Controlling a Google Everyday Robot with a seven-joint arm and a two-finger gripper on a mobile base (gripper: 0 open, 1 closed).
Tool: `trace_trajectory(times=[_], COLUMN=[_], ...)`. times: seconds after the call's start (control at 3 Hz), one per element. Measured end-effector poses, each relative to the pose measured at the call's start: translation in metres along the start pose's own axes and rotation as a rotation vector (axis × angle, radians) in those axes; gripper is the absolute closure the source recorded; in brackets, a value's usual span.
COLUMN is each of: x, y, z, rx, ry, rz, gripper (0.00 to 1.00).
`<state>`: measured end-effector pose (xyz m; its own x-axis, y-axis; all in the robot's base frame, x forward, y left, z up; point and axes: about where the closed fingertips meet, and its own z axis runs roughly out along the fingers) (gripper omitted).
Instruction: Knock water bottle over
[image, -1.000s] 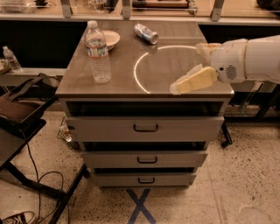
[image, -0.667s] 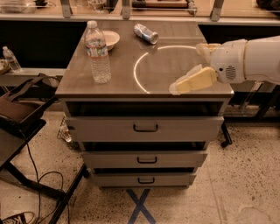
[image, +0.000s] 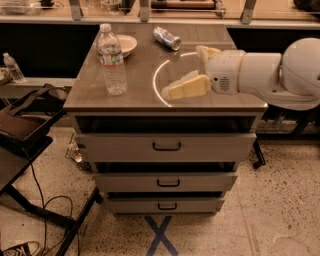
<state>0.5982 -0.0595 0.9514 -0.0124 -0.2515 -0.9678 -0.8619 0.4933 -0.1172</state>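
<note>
The water bottle (image: 113, 60), tall, clear and ribbed with a white cap and a pale label band, stands upright near the front left of the wooden cabinet top (image: 140, 97). My gripper (image: 186, 71) reaches in from the right on a white arm and hovers over the right half of the top. Its yellowish fingers (image: 187, 86) are spread apart and hold nothing. The gripper is well to the right of the bottle and does not touch it.
A white bowl (image: 128, 44) sits just behind the bottle. A silver-blue can (image: 167, 38) lies on its side at the back. A small clear bottle (image: 12, 67) stands on a shelf far left. A dark bag on a stand (image: 20, 125) and cables are left of the drawers (image: 165, 146).
My gripper has moved left across the top, closer to the water bottle. The bottle, bowl and can have not moved.
</note>
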Motion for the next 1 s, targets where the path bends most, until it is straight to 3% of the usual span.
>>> trace_trajectory(times=[0.33,1.0], x=[-0.010,-0.030], y=[-0.012,-0.010], z=[0.065,0.142], rx=[-0.052,-0.150], ry=[-0.103,-0.196], rz=[-0.001,0.004], gripper=[0.00,0.00])
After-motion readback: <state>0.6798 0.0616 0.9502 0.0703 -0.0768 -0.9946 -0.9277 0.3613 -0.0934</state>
